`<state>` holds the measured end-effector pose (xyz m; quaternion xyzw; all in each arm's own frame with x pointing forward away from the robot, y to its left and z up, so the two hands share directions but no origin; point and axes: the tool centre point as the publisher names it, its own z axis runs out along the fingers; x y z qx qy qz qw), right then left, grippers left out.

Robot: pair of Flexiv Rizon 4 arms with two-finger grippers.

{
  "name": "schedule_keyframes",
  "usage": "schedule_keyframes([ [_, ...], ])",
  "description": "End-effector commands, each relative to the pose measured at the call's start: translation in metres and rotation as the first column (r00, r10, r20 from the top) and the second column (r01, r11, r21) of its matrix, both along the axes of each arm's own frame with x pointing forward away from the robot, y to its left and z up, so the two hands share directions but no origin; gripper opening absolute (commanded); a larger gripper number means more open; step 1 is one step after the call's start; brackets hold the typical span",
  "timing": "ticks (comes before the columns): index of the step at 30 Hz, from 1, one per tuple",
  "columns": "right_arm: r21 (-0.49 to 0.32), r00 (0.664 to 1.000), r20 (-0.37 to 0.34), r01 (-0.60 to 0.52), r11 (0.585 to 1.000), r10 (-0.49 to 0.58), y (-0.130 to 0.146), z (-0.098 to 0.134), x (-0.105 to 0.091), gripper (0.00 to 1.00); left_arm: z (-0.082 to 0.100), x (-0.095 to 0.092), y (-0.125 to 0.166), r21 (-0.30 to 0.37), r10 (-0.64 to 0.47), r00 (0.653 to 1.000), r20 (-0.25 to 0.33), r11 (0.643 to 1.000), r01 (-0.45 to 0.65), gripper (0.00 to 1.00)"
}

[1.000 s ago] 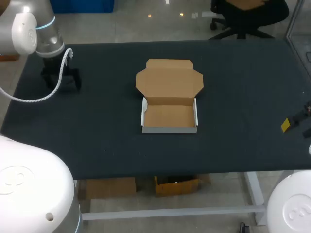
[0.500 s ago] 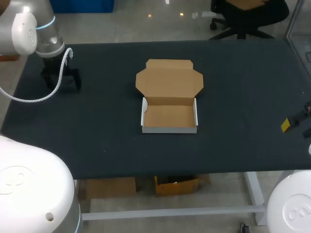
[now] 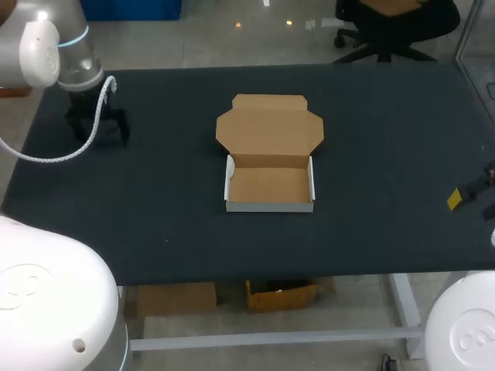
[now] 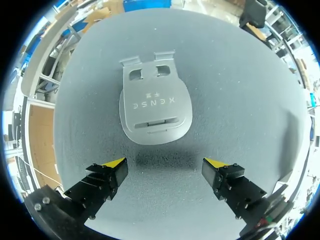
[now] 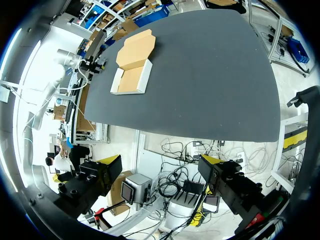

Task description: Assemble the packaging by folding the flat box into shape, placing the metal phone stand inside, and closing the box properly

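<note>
Box [image 3: 269,184] is sitting centre-frame on the table [image 3: 387,139] in the head view. Its tray walls are already standing, the lid [image 3: 269,127] is lying flat open behind it toward the top of the frame, and nothing is inside. Folding looks done; loading the stand looks like the pending step.

Phone stand [image 4: 155,107] is lying flat on the table just ahead of the left gripper [image 4: 165,162] in the left wrist view. The fingers are standing wide apart, holding nothing and not touching the stand. The gripper is looking straight down onto it, which reads as lining up a top-down pick. In the head view this arm is hanging at upper left, well apart from the box, and is hiding the stand.

Right gripper [image 5: 160,160] is also gaping and empty, sitting off the table's right side; only a yellow tip is showing at the head view's far right. It's probably keeping clear so the left arm has room.

Risk: the stand is thin flat metal lying low on the table, so the fingers may be struggling to get under its edges.
</note>
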<state>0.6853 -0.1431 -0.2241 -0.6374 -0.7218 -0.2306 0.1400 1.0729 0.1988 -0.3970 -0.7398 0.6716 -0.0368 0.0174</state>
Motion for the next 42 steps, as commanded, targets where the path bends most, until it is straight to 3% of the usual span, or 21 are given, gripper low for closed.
schedule_keyframes([
  [1, 0.001, 1.000, 0.000, -0.001, 1.000, 0.001, -0.001, 0.001, -0.001, 1.00, 0.000, 0.003, -0.002, 0.008, 0.002, 1.000, -0.002, 1.000, -0.002, 1.00],
  [26, 0.001, 1.000, 0.000, -0.001, 1.000, 0.001, -0.001, 0.001, -0.001, 1.00, 0.000, 0.035, 0.001, -0.006, 0.019, 1.000, 0.006, 1.000, -0.019, 1.00],
  [42, 0.001, 1.000, 0.000, -0.001, 1.000, 0.001, -0.001, 0.001, -0.001, 1.00, -0.001, 0.046, 0.004, -0.007, 0.039, 0.999, 0.011, 0.999, -0.039, 1.00],
])
